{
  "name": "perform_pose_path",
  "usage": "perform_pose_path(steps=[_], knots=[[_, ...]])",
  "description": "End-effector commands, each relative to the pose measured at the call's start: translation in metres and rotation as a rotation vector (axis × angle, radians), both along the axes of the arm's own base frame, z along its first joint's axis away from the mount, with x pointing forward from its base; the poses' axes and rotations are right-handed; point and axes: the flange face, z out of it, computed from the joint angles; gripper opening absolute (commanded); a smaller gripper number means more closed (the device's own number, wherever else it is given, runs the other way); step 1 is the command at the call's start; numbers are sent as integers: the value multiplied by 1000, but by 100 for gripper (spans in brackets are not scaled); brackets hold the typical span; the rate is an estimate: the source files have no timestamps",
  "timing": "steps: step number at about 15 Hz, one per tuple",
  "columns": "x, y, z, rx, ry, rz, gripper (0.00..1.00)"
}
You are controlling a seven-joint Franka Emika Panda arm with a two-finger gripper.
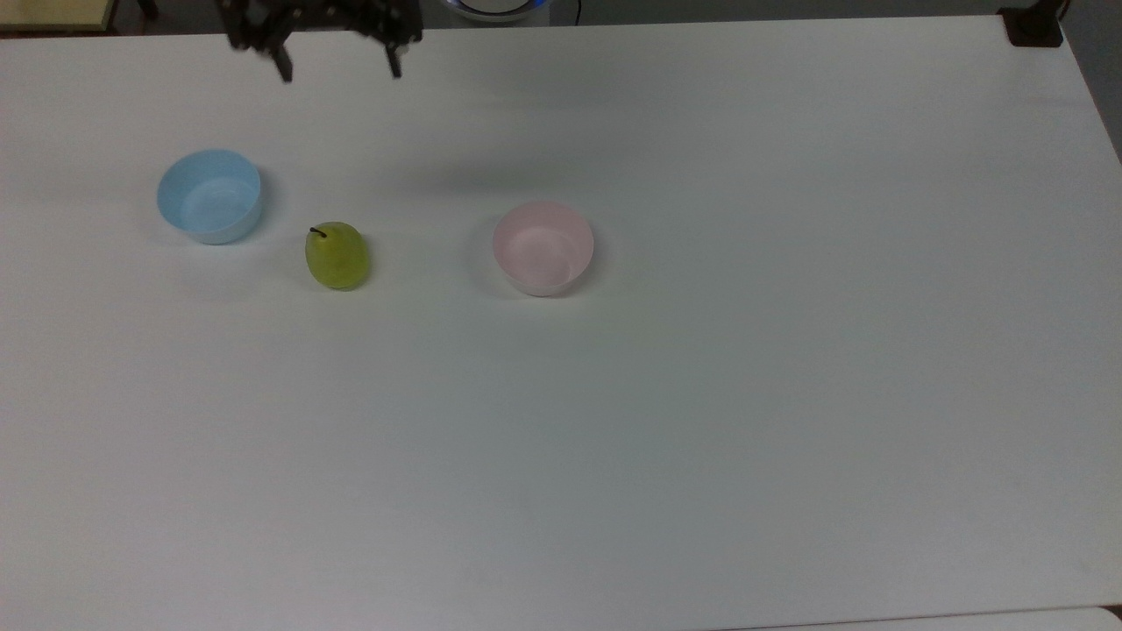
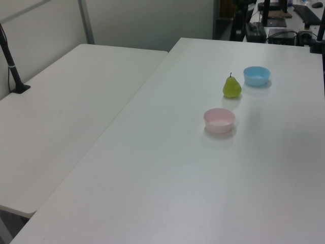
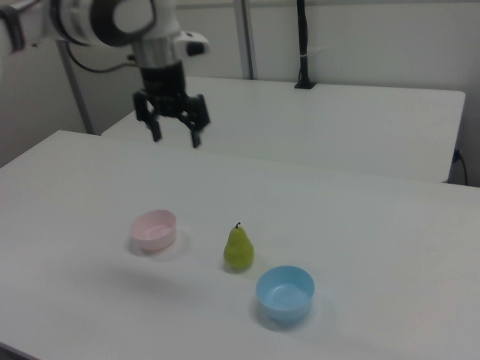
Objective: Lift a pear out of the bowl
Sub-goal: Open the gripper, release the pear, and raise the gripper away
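Sitting at the top view's left is a light blue bowl (image 1: 209, 195), with the pear (image 1: 337, 255) standing upright on the white table (image 1: 701, 394) just to its right, stem up, touching neither dish. Further right, well apart, the pink bowl (image 1: 543, 248) sits with nothing in it. High above the table hangs the gripper (image 3: 174, 118), its fingers (image 3: 197, 139) spread wide and holding nothing. Nothing stands between it and the fruit below.
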Motion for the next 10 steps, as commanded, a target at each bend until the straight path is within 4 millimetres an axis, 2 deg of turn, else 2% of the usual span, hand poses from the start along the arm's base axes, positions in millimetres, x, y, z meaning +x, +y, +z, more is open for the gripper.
perform_pose_path(steps=[1, 2, 4, 10], knots=[[-25, 60, 9, 22, 13, -57, 100], [-24, 75, 4, 24, -10, -28, 100], [-13, 83, -10, 31, -79, -4, 100], [-12, 80, -8, 29, -87, 32, 100]])
